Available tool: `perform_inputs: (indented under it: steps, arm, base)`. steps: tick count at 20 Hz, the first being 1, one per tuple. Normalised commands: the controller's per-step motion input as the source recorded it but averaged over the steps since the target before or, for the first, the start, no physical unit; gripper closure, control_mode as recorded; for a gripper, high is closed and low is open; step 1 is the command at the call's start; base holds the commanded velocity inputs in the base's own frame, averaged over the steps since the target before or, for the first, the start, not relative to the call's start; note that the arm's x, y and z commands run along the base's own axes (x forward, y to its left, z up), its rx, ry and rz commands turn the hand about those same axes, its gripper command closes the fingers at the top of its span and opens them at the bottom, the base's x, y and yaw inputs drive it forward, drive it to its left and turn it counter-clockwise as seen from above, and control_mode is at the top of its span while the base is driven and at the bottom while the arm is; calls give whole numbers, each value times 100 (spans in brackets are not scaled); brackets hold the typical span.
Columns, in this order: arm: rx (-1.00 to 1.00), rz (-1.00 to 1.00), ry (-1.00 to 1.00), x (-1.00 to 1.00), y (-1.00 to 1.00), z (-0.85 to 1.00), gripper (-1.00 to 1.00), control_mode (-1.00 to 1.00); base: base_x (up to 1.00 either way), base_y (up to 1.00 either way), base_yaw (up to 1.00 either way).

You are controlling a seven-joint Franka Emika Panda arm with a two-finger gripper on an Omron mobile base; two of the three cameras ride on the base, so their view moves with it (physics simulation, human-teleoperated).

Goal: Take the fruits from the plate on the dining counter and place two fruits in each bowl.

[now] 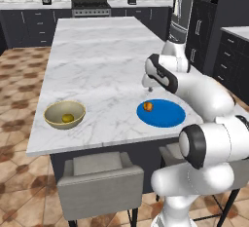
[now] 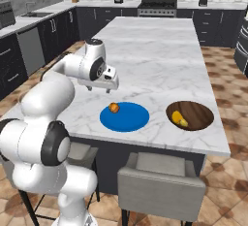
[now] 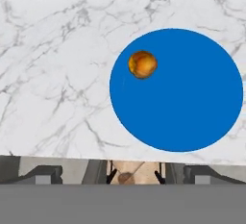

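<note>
Hand (image 1: 149,90) above plate (image 1: 168,116), pointing down

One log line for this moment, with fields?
plate: one orange left | tan bowl: one fruit | brown bowl: two fruits

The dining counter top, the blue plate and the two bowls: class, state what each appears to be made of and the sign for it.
Dining counter: polished marble, white with grey veins.
Blue plate: probably glazed ceramic or plastic; flat, uniform colour.
Tan bowl: likely ceramic, smooth with pale inside.
Dark bowl: seemingly wood, brown grain streaks.
</note>
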Motion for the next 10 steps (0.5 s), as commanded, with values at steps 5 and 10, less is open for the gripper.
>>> perform_inputs:
  steps: [5,10]
  arm:
    - [0,0,5,34,-33,-31,-100,-100]
    - [0,0,2,93,-5,-48,-100,-100]
  base:
    - [0,0,0]
    - [0,0,0]
